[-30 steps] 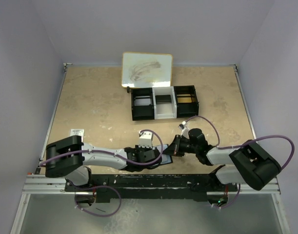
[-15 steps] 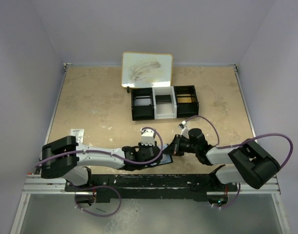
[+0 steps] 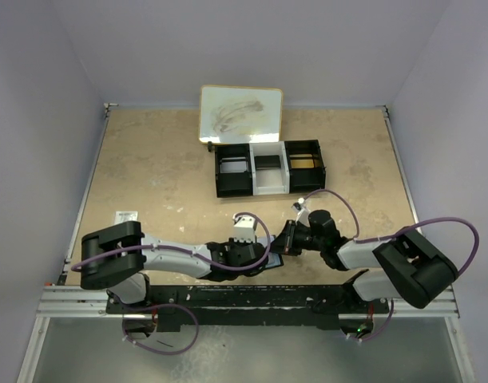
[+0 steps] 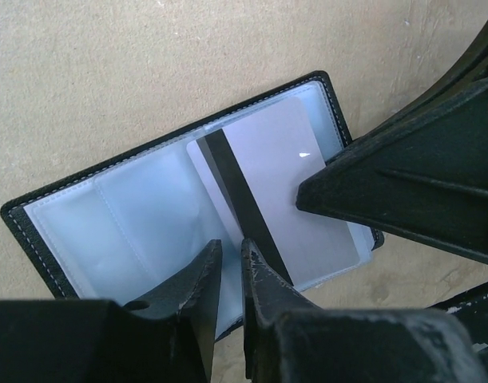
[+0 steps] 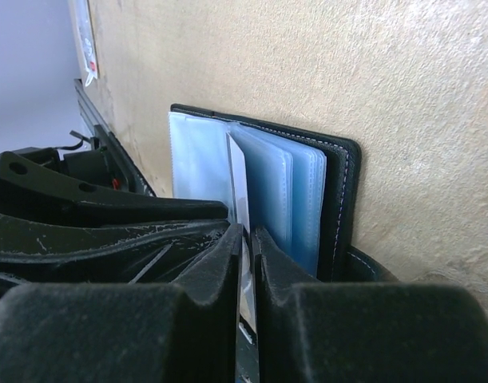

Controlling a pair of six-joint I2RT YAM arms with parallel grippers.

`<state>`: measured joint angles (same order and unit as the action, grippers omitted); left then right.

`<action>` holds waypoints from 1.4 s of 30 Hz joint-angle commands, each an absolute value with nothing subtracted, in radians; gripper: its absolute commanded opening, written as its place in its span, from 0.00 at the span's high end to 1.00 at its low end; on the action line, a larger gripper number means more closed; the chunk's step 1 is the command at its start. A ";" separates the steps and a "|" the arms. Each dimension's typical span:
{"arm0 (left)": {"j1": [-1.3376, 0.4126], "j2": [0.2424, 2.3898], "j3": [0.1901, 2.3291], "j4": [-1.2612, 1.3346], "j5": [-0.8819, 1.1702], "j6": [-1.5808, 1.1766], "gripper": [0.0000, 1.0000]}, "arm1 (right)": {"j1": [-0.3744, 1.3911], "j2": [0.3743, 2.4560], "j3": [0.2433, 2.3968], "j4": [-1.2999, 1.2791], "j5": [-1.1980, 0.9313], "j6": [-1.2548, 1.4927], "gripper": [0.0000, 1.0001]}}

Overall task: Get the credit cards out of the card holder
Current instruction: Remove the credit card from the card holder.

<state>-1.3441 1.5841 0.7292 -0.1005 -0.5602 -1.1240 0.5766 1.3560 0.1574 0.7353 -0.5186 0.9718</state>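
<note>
The card [image 4: 285, 171] stuck out of the open holder [image 4: 108, 211] toward the right claw [image 5: 245, 233], which pinched its edge; the left claw [image 4: 230, 257] was nearly shut, grip unclear.

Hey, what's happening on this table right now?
Two robot arms are working on an open card holder lying flat on the table. The right gripper pinches the edge of a black-striped card lying on one half of the holder, not yet out. The left gripper, nearly closed, sits at the holder's near edge.
</note>
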 commanded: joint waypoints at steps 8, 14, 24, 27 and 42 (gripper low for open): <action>-1.344 1.543 0.673 -0.179 -0.610 -1.161 0.87 | 0.575 1.404 0.168 0.829 -0.583 0.961 0.84; -1.344 1.539 0.683 -0.182 -0.621 -1.159 0.88 | 0.575 1.458 0.179 0.871 -0.627 0.956 0.92; -1.342 1.482 0.666 -0.252 -0.690 -1.192 0.87 | 0.574 1.107 0.218 0.433 -0.352 0.895 1.00; -1.341 1.458 0.654 -0.249 -0.700 -1.198 0.86 | 0.574 0.969 0.238 0.343 -0.297 0.841 1.00; -1.173 1.133 0.731 -0.423 -0.709 -1.000 0.47 | 0.575 0.792 0.391 0.350 -0.211 0.474 1.00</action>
